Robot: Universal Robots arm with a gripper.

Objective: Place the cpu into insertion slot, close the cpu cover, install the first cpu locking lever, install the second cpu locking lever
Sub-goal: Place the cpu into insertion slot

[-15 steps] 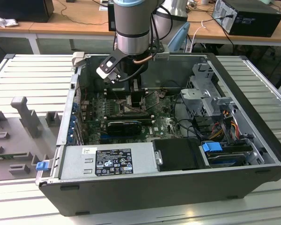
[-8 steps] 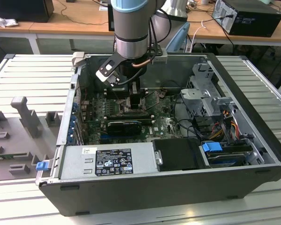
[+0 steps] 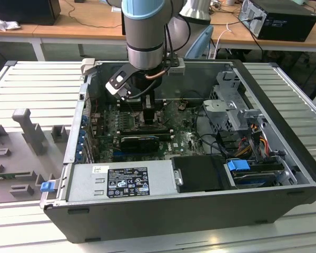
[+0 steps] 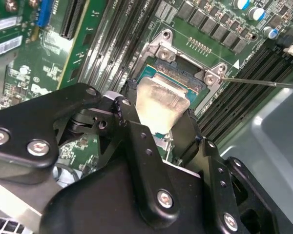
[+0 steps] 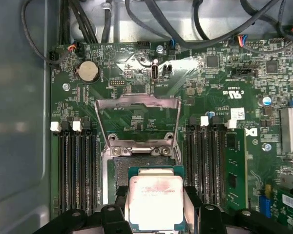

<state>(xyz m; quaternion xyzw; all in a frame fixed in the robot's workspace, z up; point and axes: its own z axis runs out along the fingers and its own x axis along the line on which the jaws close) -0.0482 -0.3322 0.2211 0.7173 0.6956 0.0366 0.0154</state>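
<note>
At the exterior view's left, a grey moulded tray (image 3: pixel 16 158) is seen on the slatted table (image 3: pixel 37 79), just beside the open computer case (image 3: pixel 200 211). Toward the middle, the arm (image 3: pixel 145 31) is seen reaching down into the case, and the gripper (image 3: pixel 147 108) is positioned over the green motherboard (image 3: pixel 108 132). At the exterior view's right, a metal drive cage (image 3: pixel 229 105) is housed inside the case. In both wrist views the cpu (image 5: pixel 155 202) is clamped by its edges between the black fingers (image 5: pixel 194 202), so the pincer is closed on it. The chip is held with its silver top upward, directly over the insertion slot (image 5: pixel 136 163); whether it is seated cannot be told. The cpu cover (image 5: pixel 136 101) is swung open, tilted away from the socket, which is flanked by long black memory slots (image 5: pixel 75 165). In the second wrist view a thin metal rod (image 4: pixel 263 83) is seen beside the socket
</note>
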